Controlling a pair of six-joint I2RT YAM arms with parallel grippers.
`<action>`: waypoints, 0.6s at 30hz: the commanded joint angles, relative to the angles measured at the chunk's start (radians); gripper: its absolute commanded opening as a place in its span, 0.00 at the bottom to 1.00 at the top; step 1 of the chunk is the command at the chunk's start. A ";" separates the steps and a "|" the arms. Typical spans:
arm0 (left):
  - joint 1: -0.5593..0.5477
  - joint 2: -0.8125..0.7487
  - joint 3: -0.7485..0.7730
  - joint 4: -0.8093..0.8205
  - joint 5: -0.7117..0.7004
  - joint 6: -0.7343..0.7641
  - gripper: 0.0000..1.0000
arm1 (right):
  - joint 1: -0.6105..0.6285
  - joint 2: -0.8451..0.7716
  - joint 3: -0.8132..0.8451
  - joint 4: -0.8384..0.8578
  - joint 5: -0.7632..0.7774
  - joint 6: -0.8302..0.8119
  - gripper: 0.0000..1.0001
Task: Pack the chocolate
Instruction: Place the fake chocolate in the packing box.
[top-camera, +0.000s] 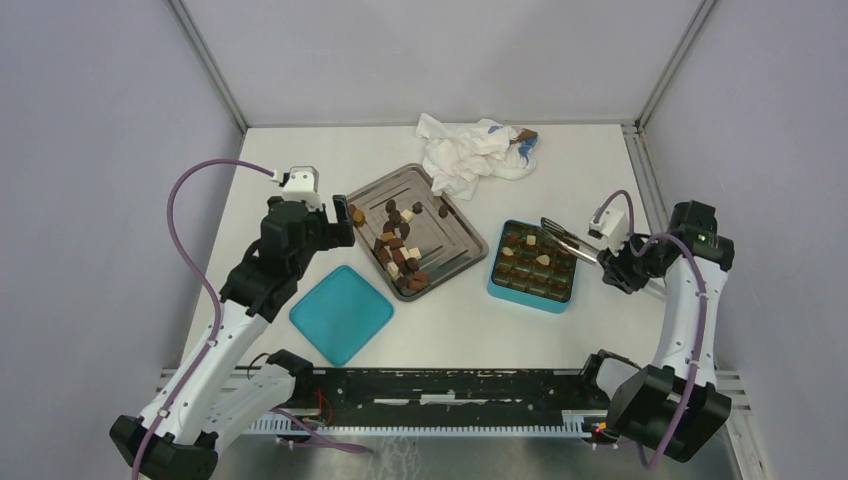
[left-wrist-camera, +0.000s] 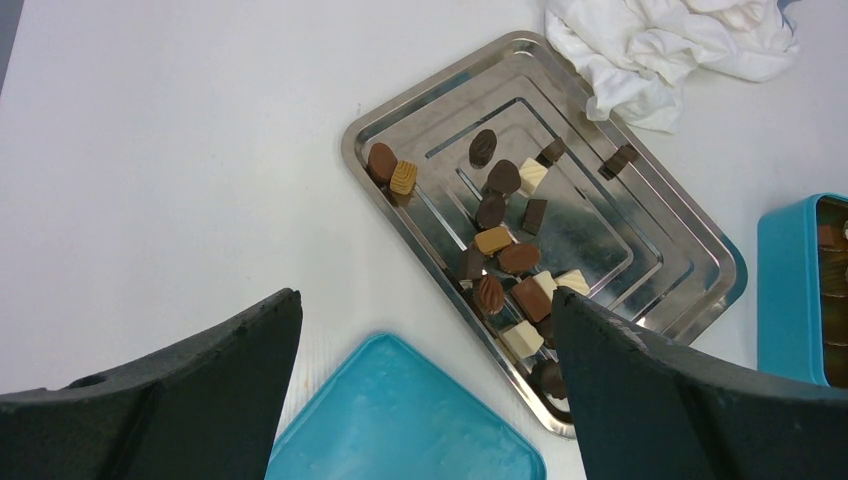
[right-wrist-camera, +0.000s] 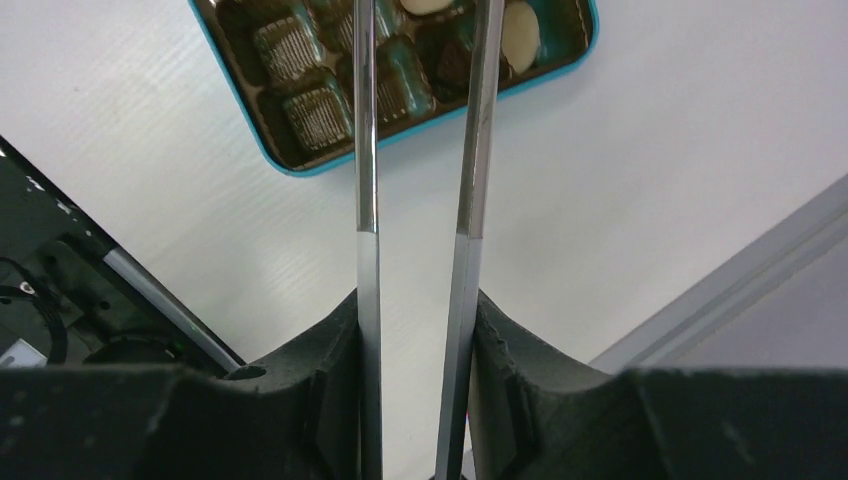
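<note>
Left gripper (top-camera: 338, 222) hung at the left rim of the steel tray (top-camera: 462, 238), jaws spread wide, holding nothing. Right gripper (top-camera: 611, 262) sat well right of the tray, clamped on a pair of metal tongs (right-wrist-camera: 367, 150). The tong arms reached out over the teal box (top-camera: 530, 300), which lay just right of the tray.

Most of the chocolate (left-wrist-camera: 510, 260) lay loose on the tray, bunched toward its near-left side. More pieces were already seated in the box cells. The right wrist view cut off the tong tips, so I could not tell whether they carried a piece.

A teal lid (top-camera: 341, 313) lay on the tabletop near the tray's front corner, and a white cloth (top-camera: 470, 150) lay behind the tray.

Handling judgement: the pieces looked light, rigid and smooth, so likely to skid on the steel and to scuff or crack under a hard pinch. I would take each one across its flat sides at mid-height with gentle pressure, starting with the outlying pieces.
</note>
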 joint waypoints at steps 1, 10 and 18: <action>0.006 -0.009 -0.006 0.039 0.008 0.058 0.99 | 0.054 0.019 0.036 -0.008 -0.204 -0.030 0.40; 0.008 -0.008 -0.007 0.039 0.008 0.057 0.99 | 0.404 0.067 0.007 0.274 -0.129 0.269 0.40; 0.008 -0.007 -0.007 0.039 0.008 0.057 0.99 | 0.712 0.215 0.060 0.418 0.075 0.398 0.39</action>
